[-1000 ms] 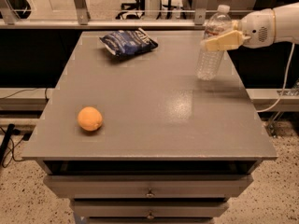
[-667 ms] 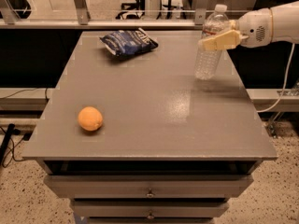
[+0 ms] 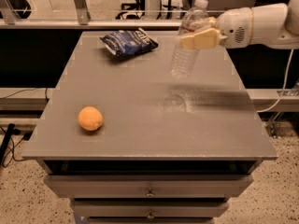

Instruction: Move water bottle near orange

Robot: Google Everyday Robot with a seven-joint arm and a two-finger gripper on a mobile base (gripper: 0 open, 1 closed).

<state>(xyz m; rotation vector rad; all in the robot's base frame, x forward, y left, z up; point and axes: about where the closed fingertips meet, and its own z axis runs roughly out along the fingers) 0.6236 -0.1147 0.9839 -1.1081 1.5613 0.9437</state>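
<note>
gripper (image 3: 187,38) pinches the water bottle (image 3: 183,60) at its upper part, holding it tilted and seemingly clear of the table (image 3: 140,141), well apart from the orange (image 3: 90,118) near the front left.

1 water bottle (image 3: 182,59) in 1 tool (image 3: 196,38) at right, 1 orange (image 3: 90,118), 1 bag (image 3: 127,42).

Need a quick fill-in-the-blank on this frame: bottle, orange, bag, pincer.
1. The pincer, over the far right of the table, is shut on the water bottle, whose cap is ____.
2. The water bottle hangs tilted ____ the table, not touching it.
3. The orange lies near the table's front ____ corner.
4. The snack bag is dark ____.
Missing: white; above; left; blue.
</note>
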